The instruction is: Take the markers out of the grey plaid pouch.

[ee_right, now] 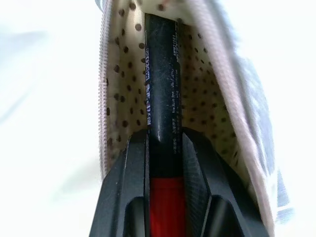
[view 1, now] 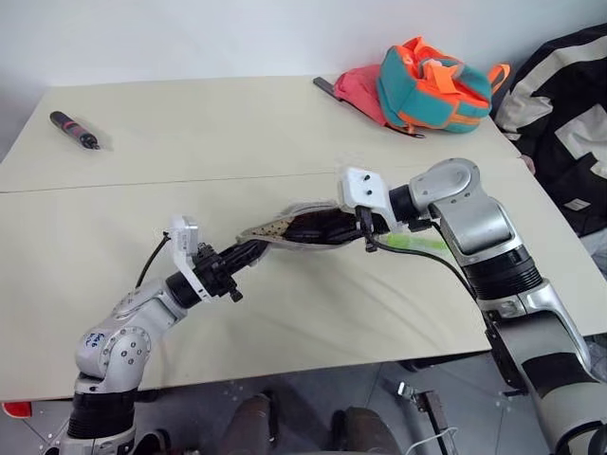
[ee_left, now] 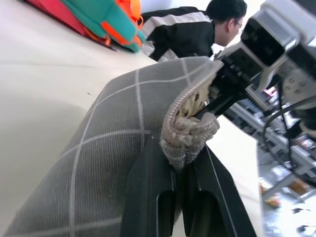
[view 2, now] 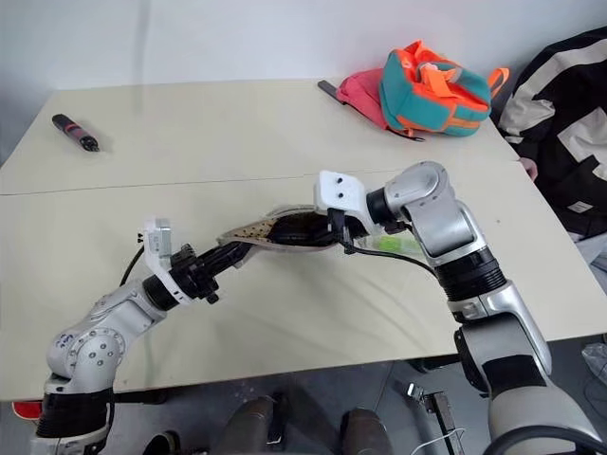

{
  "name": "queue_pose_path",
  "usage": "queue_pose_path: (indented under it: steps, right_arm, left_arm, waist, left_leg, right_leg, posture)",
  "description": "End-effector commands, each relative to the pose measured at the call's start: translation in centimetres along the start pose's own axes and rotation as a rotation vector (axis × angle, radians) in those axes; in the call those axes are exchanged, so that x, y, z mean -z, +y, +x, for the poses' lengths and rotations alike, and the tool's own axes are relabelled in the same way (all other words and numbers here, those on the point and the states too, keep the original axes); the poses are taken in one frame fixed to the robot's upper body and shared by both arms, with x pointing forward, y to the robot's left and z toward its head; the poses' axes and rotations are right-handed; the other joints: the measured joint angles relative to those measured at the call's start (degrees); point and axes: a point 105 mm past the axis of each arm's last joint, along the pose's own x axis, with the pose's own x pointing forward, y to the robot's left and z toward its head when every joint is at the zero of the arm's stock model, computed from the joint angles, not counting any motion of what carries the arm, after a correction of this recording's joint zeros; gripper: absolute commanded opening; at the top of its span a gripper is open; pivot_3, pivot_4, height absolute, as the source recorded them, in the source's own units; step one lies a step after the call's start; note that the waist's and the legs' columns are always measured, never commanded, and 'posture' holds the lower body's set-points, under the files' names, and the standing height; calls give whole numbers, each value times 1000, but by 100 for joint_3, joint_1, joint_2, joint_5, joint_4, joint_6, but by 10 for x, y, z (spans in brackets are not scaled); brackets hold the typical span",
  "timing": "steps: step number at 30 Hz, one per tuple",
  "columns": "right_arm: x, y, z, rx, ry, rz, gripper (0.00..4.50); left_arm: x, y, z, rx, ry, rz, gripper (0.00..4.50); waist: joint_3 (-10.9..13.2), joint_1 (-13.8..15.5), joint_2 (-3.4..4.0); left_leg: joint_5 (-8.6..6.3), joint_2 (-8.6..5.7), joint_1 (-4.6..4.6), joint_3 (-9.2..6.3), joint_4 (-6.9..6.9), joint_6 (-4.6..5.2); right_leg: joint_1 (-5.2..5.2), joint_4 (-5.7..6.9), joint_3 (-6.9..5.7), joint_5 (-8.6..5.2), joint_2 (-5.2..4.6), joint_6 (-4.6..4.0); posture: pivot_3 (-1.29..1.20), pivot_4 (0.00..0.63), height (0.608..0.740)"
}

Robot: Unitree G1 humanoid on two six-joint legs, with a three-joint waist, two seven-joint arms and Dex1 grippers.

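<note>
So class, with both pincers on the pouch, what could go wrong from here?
The slim black marker with a red end is pinched in the right pincer near its end, so it might slip free. The left pincer grips only the zip-end corner of the grey plaid fabric pouch, which might pull free.
</note>
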Motion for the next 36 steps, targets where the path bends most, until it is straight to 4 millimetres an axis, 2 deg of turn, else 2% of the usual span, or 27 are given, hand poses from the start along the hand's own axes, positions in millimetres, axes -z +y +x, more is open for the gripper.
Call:
queue_pose_path:
  steps: [1, 7, 8, 12, 15, 17, 18, 24, 26, 28, 29, 32, 35, 36]
  right_arm:
    - [-24, -14, -22, 76, -82, -69, 540]
    - [-21, -2, -15, 12, -60, -74, 540]
    - [-21, -7, -16, 36, -74, -64, 540]
    - [-22, -23, -27, 119, -102, -67, 540]
    - [-41, -42, -36, 227, -236, -51, 540]
    - [-42, -46, -39, 246, -255, -46, 540]
    - [-39, -45, -39, 248, -245, -48, 540]
    - [10, -55, -49, 349, -66, -36, 540]
    - [9, -54, -48, 347, -75, -60, 540]
    - [-3, -54, -47, 344, -165, -24, 540]
    - [1, -51, -41, 333, -149, -30, 540]
    - [30, -39, -23, 297, 10, -104, 540]
    - [67, -35, -14, 285, 256, -295, 540]
    - [72, -36, -13, 288, 304, -362, 540]
  left_arm:
    - [1, 20, -10, -83, 85, 127, 0]
    - [-12, 23, -1, -128, -4, 224, 0]
    - [-13, 29, -4, -158, 11, 272, 0]
    - [-38, 50, -28, -266, -12, 372, 0]
    - [-61, 68, -51, -377, -37, 461, 0]
    - [-75, 74, -61, -435, -56, 535, 0]
    - [-81, 74, -64, -450, -63, 564, 0]
    - [-108, 76, -77, -559, -23, 872, 0]
    - [-117, 74, -82, -561, -6, 968, 0]
    - [-129, 83, -95, -632, -28, 954, 0]
    - [-127, 86, -100, -637, 11, 975, 0]
    - [-110, 86, -96, -614, 61, 976, 0]
    - [-72, 82, -81, -559, 157, 980, 0]
    - [-61, 78, -75, -533, 171, 977, 0]
  waist:
    - [0, -1, 1]
    - [1, 16, 2]
    - [2, 14, 2]
    - [2, -5, 2]
    - [2, -61, 2]
    - [2, -79, 2]
    - [2, -86, 2]
    - [1, 4, -9]
    - [1, -1, -9]
    - [1, -18, -9]
    - [1, -42, -9]
    - [0, -115, -9]
    - [1, -130, -10]
    - [1, -131, -9]
  left_leg:
    - [0, 1, 1, 3, -1, 0]
    - [-4, -3, -3, 4, -2, 5]
    - [-3, -2, -5, 4, -2, 5]
    - [-2, 1, -9, 4, -1, 6]
    - [-2, 7, -9, 8, -1, 6]
    - [-1, 12, -11, 7, -2, 4]
    - [-1, 12, -14, 7, -2, 4]
    - [0, -13, -35, 10, 1, 16]
    - [1, -19, -36, 21, 0, 20]
    - [2, -14, -39, 38, -4, 19]
    - [3, -7, -38, 43, -6, 17]
    - [3, 12, -29, 63, -8, 13]
    - [0, 12, -26, 76, -7, 15]
    - [0, 11, -27, 78, -7, 15]
  right_leg:
    - [-2, 0, 1, 0, 2, 0]
    - [-2, 2, 0, 0, -9, 1]
    - [-2, 3, 0, 0, -9, 1]
    - [-7, 12, -4, 0, -5, 1]
    - [-10, 16, -2, 1, 0, 0]
    - [-14, 23, -4, 1, 2, -1]
    - [-19, 25, -5, 1, 2, -1]
    - [-52, 56, -13, 2, -11, -1]
    - [-63, 66, -8, 2, -21, 0]
    - [-74, 67, -6, 2, -18, 0]
    - [-79, 75, -6, 2, -16, 0]
    - [-88, 86, -17, 4, -15, -3]
    - [-93, 90, -17, 4, -22, -4]
    - [-95, 91, -17, 4, -22, -4]
  posture:
    - [0, 150, 740]
    - [0, 150, 740]
    - [0, 150, 740]
    - [0, 150, 740]
    - [0, 150, 740]
    - [0, 150, 740]
    - [0, 150, 740]
    - [0, 150, 740]
    - [0, 150, 740]
    - [0, 150, 740]
    - [0, 150, 740]
    - [0, 150, 740]
    - [0, 150, 740]
    - [0, 150, 740]
